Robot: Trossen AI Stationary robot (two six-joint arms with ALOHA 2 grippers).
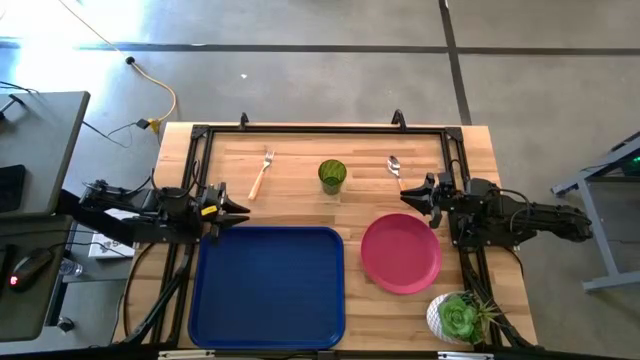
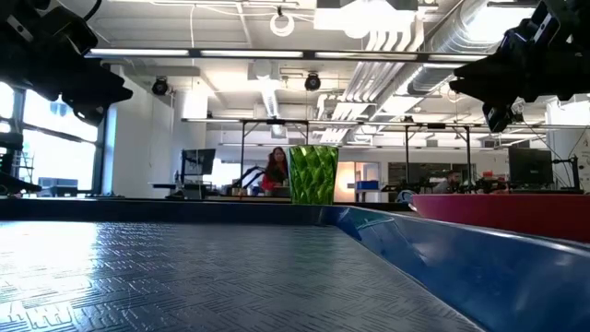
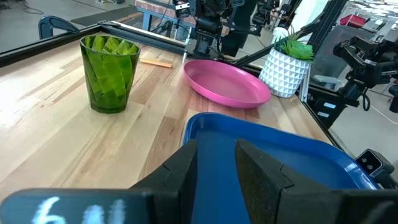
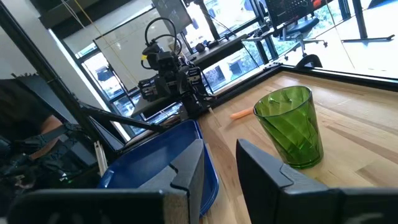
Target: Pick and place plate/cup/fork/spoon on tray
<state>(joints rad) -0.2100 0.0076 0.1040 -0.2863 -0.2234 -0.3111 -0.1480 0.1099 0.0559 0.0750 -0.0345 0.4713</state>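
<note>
The dark blue tray (image 1: pixel 268 287) lies at the table's near middle. The pink-red plate (image 1: pixel 400 252) rests flat on the table right of the tray. The green cup (image 1: pixel 332 175) stands upright at the far middle. The fork (image 1: pixel 262 175) lies left of the cup, and the spoon (image 1: pixel 395 168) lies right of it. My left gripper (image 1: pixel 240 209) hovers open above the tray's far left corner, empty. My right gripper (image 1: pixel 410 195) hovers open just beyond the plate's far edge, near the spoon's handle, empty.
A white pot with a green succulent (image 1: pixel 458 317) stands at the table's near right corner. A black frame (image 1: pixel 320 130) runs along the table's far and side edges. Bare wood lies between the cup and the tray.
</note>
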